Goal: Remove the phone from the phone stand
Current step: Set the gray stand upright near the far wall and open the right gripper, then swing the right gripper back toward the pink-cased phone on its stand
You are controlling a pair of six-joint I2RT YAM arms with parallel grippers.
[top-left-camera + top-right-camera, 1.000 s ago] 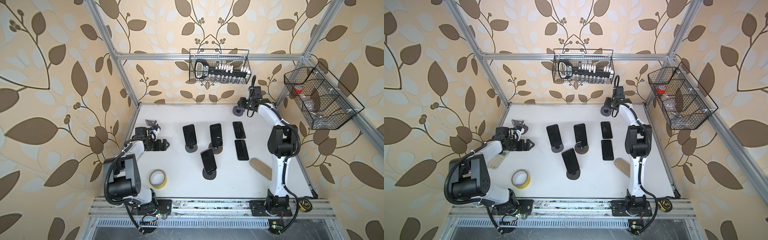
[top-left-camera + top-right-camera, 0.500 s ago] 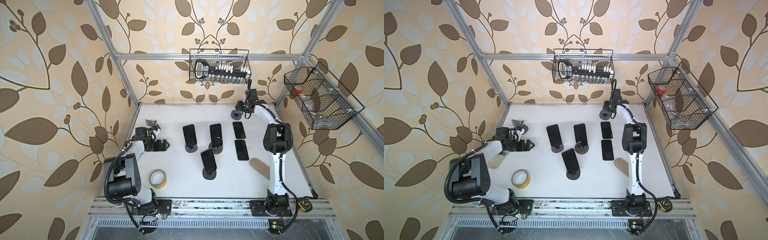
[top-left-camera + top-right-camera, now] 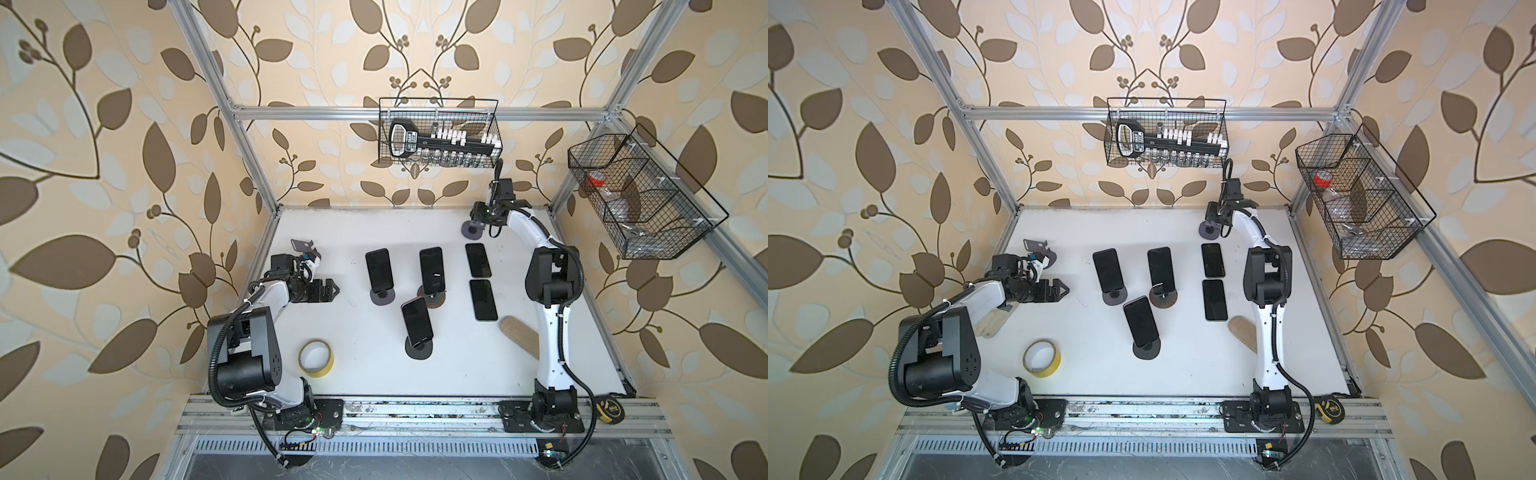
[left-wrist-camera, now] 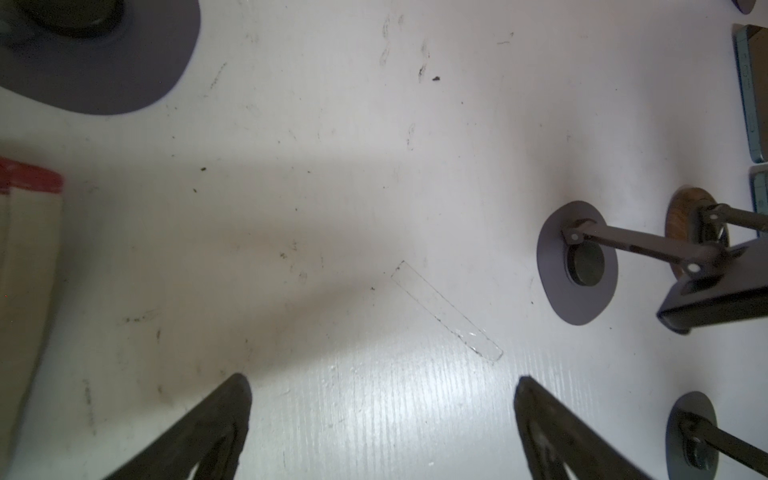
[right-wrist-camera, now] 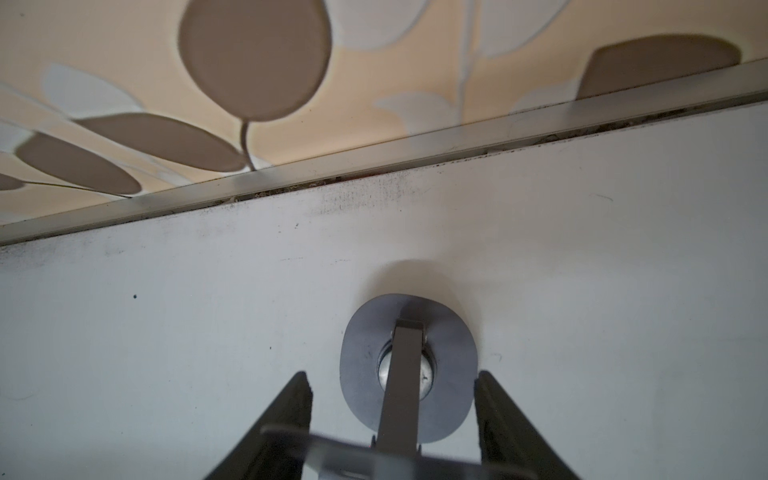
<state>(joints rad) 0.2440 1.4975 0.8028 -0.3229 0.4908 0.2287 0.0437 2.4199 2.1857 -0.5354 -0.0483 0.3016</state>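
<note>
Left hand [image 4: 382, 386] hangs spread wide over the bench [image 4: 374, 166]; right hand [image 5: 392, 378] straddles a phone stand [image 5: 365, 332], but I cannot tell whether it grips.

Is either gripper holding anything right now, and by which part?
Left gripper is open, holding nothing. Right gripper straddles the empty phone stand at its top plate; a firm hold cannot be told.

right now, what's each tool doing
left tool: open, holding nothing
right tool: astride the grey metal phone stand; grip cannot be told
</note>
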